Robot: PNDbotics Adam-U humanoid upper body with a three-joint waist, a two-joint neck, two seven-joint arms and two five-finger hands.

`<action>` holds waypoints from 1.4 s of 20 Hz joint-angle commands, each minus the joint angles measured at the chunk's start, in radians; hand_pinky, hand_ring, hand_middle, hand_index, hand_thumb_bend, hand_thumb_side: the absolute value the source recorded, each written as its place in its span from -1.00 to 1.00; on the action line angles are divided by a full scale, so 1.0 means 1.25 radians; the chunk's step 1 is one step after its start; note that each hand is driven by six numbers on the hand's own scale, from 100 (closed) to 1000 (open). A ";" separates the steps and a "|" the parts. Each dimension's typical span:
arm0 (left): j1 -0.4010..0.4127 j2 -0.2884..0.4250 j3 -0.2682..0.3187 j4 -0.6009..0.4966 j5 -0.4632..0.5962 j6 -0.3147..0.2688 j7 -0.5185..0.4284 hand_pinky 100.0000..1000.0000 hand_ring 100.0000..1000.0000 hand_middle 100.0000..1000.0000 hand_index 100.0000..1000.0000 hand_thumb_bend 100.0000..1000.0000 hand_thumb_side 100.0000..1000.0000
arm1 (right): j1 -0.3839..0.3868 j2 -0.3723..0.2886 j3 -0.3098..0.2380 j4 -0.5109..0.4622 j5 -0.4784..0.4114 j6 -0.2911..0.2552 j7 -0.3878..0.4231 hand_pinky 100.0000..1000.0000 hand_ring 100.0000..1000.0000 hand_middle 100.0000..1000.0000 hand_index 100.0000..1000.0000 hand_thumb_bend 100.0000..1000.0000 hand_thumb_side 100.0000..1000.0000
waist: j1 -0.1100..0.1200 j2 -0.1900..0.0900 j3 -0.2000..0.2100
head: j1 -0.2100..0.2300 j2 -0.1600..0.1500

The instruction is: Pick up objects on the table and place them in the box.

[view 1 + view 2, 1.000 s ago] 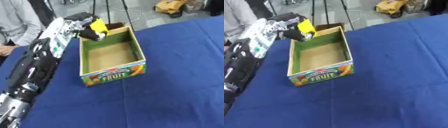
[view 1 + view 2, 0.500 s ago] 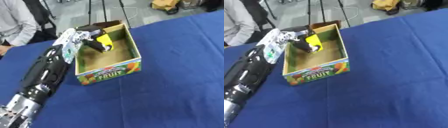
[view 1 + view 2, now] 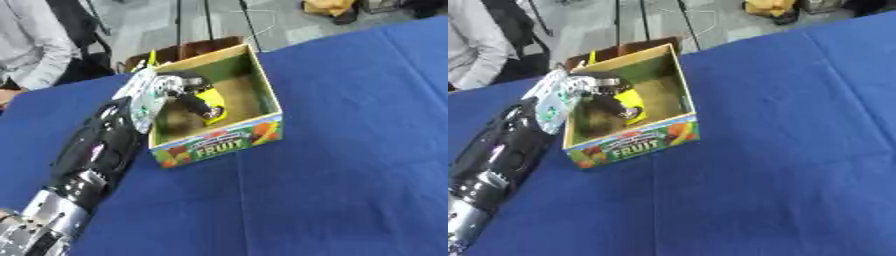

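Left hand (image 3: 175, 90): reaching over the left wall of the box, fingers curled round a yellow object.
Yellow object (image 3: 210, 101): held inside the box, low over the floor; whether it touches the floor cannot be told, nor what kind of thing it is.
Box (image 3: 262, 85): open cardboard fruit box, "FRUIT" printed on its near wall, standing on the blue tablecloth (image 3: 350, 165).
Right hand: not visible in either view.
Task stage (judgement): placement nearly done; only the release remains.
Risk (judgement): the forearm lies close along the left wall, so a careless withdrawal could drag or tip the box.
Second risk (judgement): an object released while tilted may roll, though the walls should contain it.
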 commanded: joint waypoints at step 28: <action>0.062 0.136 0.108 -0.393 0.114 0.023 0.563 0.28 0.57 0.50 0.82 0.72 1.00 | 0.041 -0.011 -0.024 -0.012 0.006 0.005 -0.026 0.58 0.79 0.70 0.73 -1.00 1.00 | -0.043 -0.035 0.054 | -0.030 0.100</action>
